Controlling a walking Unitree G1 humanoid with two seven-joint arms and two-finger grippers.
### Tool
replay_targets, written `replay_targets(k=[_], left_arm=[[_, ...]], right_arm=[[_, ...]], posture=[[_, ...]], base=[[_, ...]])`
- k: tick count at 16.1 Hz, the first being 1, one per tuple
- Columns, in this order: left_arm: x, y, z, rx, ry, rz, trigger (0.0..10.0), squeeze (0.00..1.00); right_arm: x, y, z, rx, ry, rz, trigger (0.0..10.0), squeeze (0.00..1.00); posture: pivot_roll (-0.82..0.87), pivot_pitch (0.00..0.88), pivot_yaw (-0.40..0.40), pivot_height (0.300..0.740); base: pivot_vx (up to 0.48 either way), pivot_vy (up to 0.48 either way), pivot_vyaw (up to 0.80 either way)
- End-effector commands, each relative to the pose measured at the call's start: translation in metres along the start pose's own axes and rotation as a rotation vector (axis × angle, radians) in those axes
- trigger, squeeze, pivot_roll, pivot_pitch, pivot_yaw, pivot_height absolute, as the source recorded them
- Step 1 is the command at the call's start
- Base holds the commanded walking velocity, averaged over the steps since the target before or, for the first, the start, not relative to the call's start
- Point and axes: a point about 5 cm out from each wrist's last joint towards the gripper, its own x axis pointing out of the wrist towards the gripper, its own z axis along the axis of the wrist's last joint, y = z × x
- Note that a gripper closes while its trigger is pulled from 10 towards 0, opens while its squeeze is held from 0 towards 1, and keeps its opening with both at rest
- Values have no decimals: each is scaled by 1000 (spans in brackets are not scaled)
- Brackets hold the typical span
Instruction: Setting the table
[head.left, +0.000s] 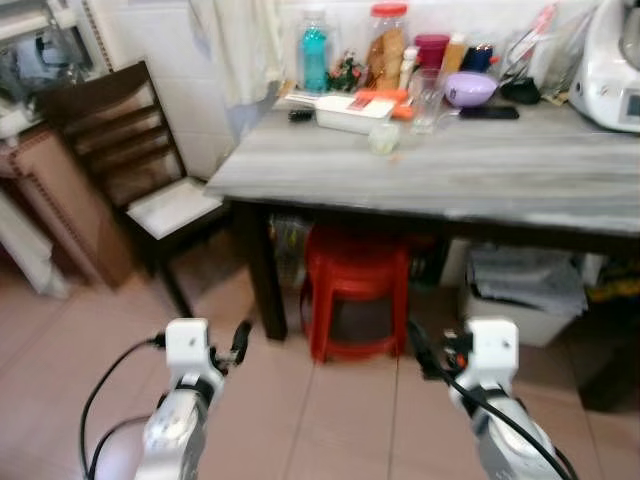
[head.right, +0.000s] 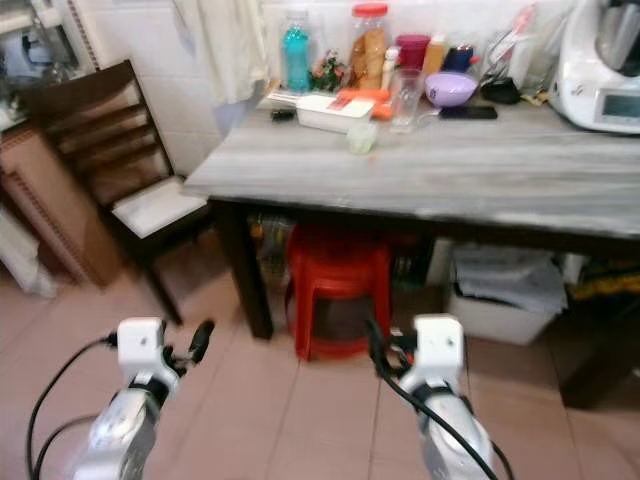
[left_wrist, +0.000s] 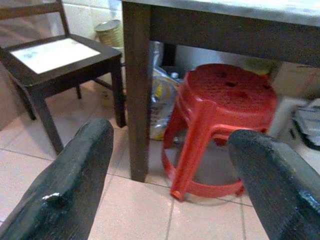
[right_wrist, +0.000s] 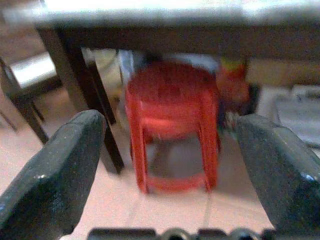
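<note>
Glass tumbler (head.left: 427, 98) at far edge of grey bench (head.left: 480, 170), beside white tray (head.left: 352, 112) and purple bowl (head.left: 470, 88). Likely light, rigid, slippery, breakable; best gripped around mid-wall, gently, kept upright. Left gripper (left_wrist: 170, 180) and right gripper (right_wrist: 172, 170) at about bench-top height, well short of bench, facing red stool (left_wrist: 220, 125). Fingers spread wide on both, holding nothing.

You've got one grey table (head.left: 480, 170), one dark wooden chair (head.left: 120, 150), one red stool (head.left: 358, 290). On tabletop: one clear glass (head.left: 426, 100), one purple bowl (head.left: 470, 89), one white tray (head.left: 353, 113), one black phone (head.left: 488, 113).
</note>
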Motion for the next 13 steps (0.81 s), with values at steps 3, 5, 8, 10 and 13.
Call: replay_targets(k=[3,5,8,10,13], left_arm=[[-1,3,3,22,-14,-14,10000,0],[-1,2,6,4,-27,-53,10000,0],[-2,-2,9,-13,-43,-94,10000,0],[-2,-5,11,-26,-54,-128,10000,0],[-3,-7,10,-29,-53,-136,10000,0]], right_arm=[[2,3,2,13,-8,0,10000,0],[2,3,2,7,-12,-4,10000,0],[1,1,4,9,-22,-9,10000,0],[2,1,3,9,-16,-4,10000,0],[1,3,2,12,-12,-1,10000,0]], posture=[[-74,0,55,740],[-72,0,56,740],[-74,0,57,740],[-74,0,57,740],[-73,0,59,740]], base=[[0,0,0],[0,0,0],[0,0,0],[0,0,0],[0,-94,-667]])
